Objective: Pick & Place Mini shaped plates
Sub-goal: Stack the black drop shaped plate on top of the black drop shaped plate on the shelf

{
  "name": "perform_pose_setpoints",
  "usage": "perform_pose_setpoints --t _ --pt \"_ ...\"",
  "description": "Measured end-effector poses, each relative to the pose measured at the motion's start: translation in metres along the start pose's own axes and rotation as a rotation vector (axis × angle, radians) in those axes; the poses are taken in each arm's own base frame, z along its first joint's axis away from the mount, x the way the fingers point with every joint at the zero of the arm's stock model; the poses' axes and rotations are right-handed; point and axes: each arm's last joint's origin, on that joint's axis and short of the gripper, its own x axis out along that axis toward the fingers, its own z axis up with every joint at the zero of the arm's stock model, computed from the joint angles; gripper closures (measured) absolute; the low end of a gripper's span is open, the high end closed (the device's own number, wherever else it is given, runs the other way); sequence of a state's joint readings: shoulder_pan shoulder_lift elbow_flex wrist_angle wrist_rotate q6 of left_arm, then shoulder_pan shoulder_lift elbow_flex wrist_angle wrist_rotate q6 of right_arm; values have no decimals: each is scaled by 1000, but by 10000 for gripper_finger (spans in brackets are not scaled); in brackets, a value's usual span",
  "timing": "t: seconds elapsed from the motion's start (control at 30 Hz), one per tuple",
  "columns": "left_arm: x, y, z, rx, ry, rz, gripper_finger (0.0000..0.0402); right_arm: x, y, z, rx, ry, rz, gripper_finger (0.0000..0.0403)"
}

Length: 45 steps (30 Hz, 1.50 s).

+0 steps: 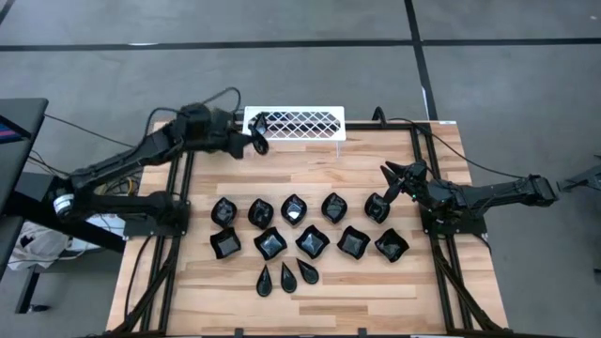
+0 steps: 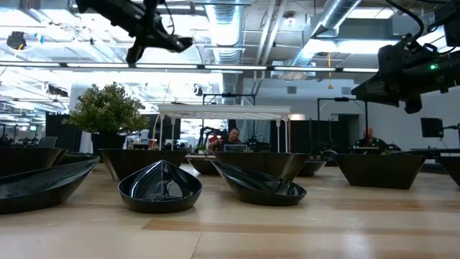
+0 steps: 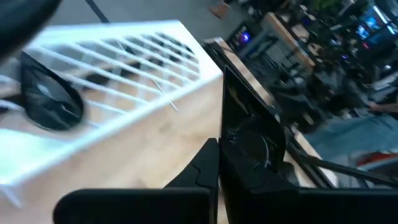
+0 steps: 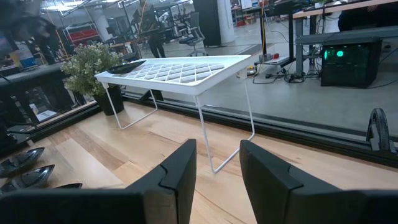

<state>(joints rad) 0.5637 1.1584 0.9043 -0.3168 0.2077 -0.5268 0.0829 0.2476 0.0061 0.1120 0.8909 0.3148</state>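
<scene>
My left gripper hangs in the air beside the left end of the white lattice rack, shut on a small glossy black plate. Another black plate lies on the rack's top near that end. The other mini shaped plates sit on the wooden table in rows: rounded bowls, wavy squares and three teardrops. My right gripper stands open at the table's right side, with nothing between its fingers. My left gripper pinches the black plate by its edge between its two fingers. The fingers reach in from the table's left, slanting down. The plate stands on edge past the fingertips, lifted clear of the table and the rack. Which shape it is, I cannot tell.
A small green potted plant stands to the left of the rack's left end. Black frame rails run along both sides of the table. Bare wood lies between the rack and the plate rows.
</scene>
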Motion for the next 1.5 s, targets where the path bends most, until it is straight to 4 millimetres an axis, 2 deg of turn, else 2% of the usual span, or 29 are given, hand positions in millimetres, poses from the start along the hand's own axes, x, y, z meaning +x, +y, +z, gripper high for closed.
perform_pose_setpoints --t 0.13,0.27,0.37,0.53,0.7,0.83,1.1,1.3,1.5 --pt "-9 20 17 -2 -33 9 398 0 0 0 1 0 0 284" --pt "-18 23 44 52 -84 14 398 0 0 0 0 0 0 284" --pt "-18 23 65 105 -76 46 398 0 0 0 0 0 0 284" --pt "-3 26 98 165 -2 97 398 0 0 0 0 0 0 284" --pt "23 40 120 189 134 156 398 0 0 0 0 0 0 284" --pt "43 57 125 177 258 199 398 0 0 0 0 0 0 284" --pt "71 96 119 138 436 247 398 0 0 0 0 0 0 284" --pt "86 105 112 147 492 244 398 0 0 0 0 0 0 284" --pt "86 106 112 164 496 240 398 0 0 0 0 0 0 284"
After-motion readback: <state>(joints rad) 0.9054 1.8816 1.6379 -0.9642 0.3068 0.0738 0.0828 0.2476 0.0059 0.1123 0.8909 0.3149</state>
